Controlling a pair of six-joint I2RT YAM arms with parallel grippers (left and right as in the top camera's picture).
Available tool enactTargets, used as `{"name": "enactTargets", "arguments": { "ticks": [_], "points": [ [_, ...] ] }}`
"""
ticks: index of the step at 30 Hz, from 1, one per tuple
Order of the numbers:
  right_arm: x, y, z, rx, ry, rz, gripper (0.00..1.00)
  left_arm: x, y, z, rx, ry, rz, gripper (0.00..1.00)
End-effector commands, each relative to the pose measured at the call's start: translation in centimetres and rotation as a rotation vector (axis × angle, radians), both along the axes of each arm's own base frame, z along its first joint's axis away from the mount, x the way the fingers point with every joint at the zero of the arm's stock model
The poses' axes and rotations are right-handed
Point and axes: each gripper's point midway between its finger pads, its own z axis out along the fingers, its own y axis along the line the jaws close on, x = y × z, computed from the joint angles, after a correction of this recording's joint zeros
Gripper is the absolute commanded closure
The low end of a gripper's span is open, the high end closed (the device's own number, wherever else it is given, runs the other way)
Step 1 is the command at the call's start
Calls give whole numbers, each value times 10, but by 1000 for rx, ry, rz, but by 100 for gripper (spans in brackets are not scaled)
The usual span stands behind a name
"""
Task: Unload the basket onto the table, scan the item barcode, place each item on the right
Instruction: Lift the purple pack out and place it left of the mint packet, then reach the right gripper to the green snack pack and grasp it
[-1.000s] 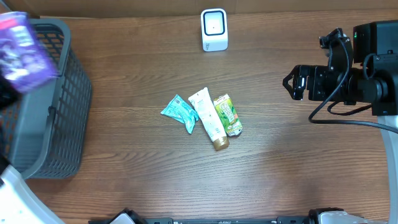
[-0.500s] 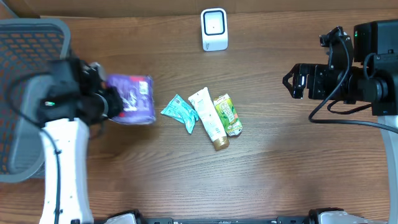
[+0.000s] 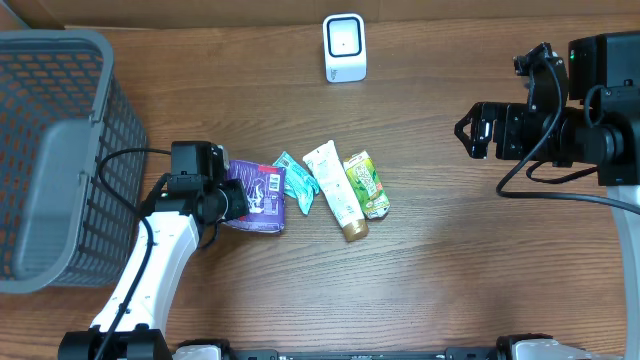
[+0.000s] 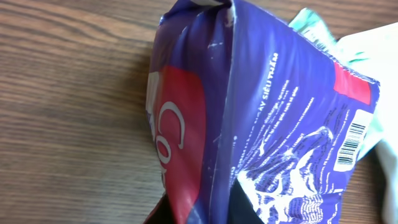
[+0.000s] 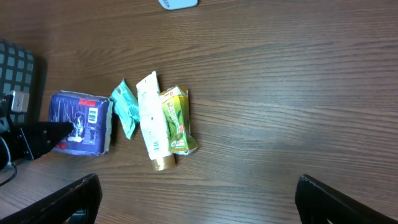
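Far left, the grey basket [image 3: 60,150] stands on the counter [image 3: 450,280] with its mesh wall facing the other goods.

Just to its right, your left gripper [image 3: 236,200] is low over the counter, jaws clenched on one edge of the purple pouch [image 3: 258,195]. The pouch lies on the wood with its white barcode [image 4: 351,144] turned upward at the end away from the jaws.

The far edge of the pouch touches or overlaps the teal sachet [image 3: 297,180]; the overhead view does not settle which. Next come the white tube [image 3: 336,190], gold cap toward the near edge, and the green packet [image 3: 366,185], pressed side by side.

The white scanner [image 3: 344,47] stands at the back of the counter, well apart from this row.

Far right, your right gripper [image 3: 472,133] hangs above bare wood, jaws released wide and grasping nothing.
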Motion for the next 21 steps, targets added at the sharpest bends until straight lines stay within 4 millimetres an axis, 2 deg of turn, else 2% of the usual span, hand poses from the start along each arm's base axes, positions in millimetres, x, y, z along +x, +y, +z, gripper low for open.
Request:
{"name": "enactTargets", "arguments": {
  "ticks": [1,3,6,7,10,11,12,13,14,16,17,18,19,21],
  "points": [
    [0,5,4,20,-14,16,0,-1,3,3,15,-6,17,50],
    [0,6,5,25,-14,20,0,1,0,7,-6,-13,12,3],
    [0,6,5,25,-14,21,0,12,-3,34,-25,-34,16,0],
    [-1,10,5,28,-20,58,0,20,-3,60,-25,-53,15,0],
    [-4,31,6,76,-41,217,0,34,-3,115,-23,-119,9,0],
    [-4,36,5,92,-38,250,0,38,-3,140,-22,-153,-4,0],
    [-1,43,-2,100,-21,285,0,42,-4,178,-13,-208,-23,1],
    [2,45,-7,99,-3,293,0,42,-4,201,-6,-244,-32,1],
    [8,51,-20,99,36,308,0,41,-2,241,10,-312,-41,1],
    [18,60,-40,99,96,329,1,38,-2,287,20,-406,-51,1],
    [20,62,-46,97,112,338,1,38,-2,296,21,-427,-51,0],
    [23,68,-58,91,144,360,1,38,-3,313,22,-474,-51,1],
    [25,72,-67,88,171,370,2,38,-3,320,22,-493,-51,1],
    [28,82,-89,75,236,393,6,38,-3,321,22,-494,-51,0]
  ]
}}
